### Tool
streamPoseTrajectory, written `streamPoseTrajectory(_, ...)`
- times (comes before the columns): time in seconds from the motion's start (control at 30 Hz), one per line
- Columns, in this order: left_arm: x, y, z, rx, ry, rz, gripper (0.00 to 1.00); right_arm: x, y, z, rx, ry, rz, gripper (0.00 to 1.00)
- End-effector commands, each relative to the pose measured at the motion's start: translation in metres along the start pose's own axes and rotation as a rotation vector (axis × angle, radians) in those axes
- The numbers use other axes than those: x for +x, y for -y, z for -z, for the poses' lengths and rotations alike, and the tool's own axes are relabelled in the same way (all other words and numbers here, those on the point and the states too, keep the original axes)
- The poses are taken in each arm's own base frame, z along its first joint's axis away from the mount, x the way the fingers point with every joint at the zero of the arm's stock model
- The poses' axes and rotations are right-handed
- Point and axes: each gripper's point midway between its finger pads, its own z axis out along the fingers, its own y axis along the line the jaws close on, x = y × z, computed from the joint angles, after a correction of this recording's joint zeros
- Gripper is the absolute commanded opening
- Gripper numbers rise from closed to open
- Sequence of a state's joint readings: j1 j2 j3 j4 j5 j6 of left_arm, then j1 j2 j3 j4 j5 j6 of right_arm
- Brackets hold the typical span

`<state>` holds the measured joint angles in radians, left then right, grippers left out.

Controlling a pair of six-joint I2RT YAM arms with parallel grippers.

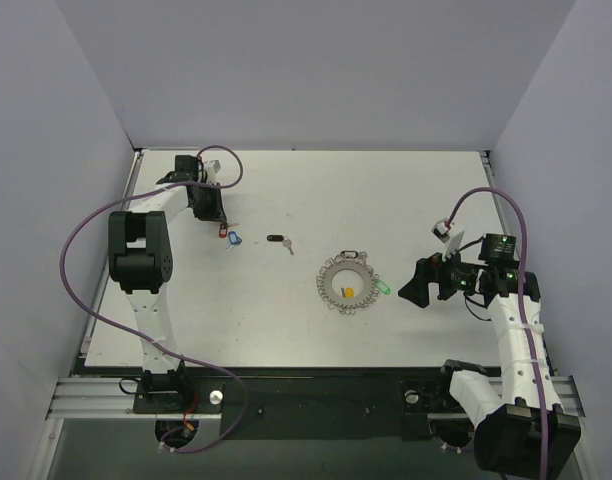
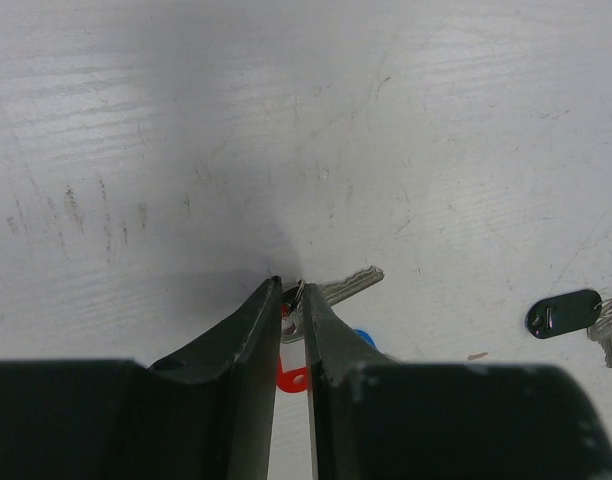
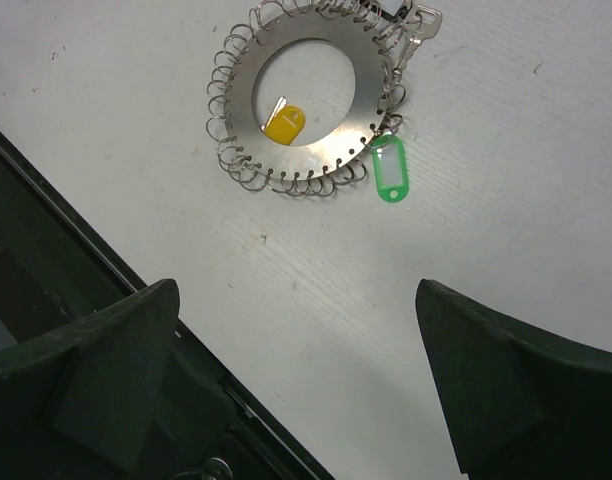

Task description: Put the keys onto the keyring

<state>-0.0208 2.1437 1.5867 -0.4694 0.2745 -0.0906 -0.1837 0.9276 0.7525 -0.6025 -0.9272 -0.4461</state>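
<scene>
Right of centre on the tabletop [image 1: 286,190], the keyring [image 3: 244,100] is seen lying flat, and to its right the right pincer [image 3: 296,300] is held wide open and empty. At the far left the left pincer [image 2: 291,290] is narrowed to a slit around the red-tagged key [image 2: 336,288], though a firm grip cannot be confirmed; a yellow tag [image 3: 284,122] lies inside the keyring's opening.

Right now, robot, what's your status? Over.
Left pincer shut on red key. Right pincer open, hovering near keyring. Keyring flat, green key at its rim. Black key lies between left pincer and keyring.
</scene>
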Motion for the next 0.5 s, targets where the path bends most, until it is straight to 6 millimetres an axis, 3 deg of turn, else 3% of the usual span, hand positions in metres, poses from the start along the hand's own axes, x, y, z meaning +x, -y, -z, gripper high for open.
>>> streamPoseTrajectory(0.0, -0.016, 0.005, 0.007, 0.016, 0.034, -0.025, 0.23, -0.001, -0.006, 0.001, -0.034, 0.013, -0.002, 1.00)
streamPoseTrajectory(0.1, -0.016, 0.005, 0.007, 0.011, 0.035, -0.023, 0.18, -0.001, -0.006, 0.001, -0.038, 0.016, -0.003, 1.00)
streamPoseTrajectory(0.23, -0.016, 0.005, 0.009, 0.013, 0.039, -0.026, 0.01, -0.001, -0.007, 0.001, -0.039, 0.018, -0.003, 1.00)
streamPoseTrajectory(0.37, -0.022, 0.008, 0.017, 0.019, 0.071, -0.039, 0.00, -0.002, -0.007, 0.002, -0.039, 0.020, -0.002, 1.00)
streamPoseTrajectory(0.47, -0.032, 0.014, 0.034, 0.028, 0.143, -0.063, 0.00, -0.003, -0.008, 0.003, -0.040, 0.022, 0.004, 1.00)
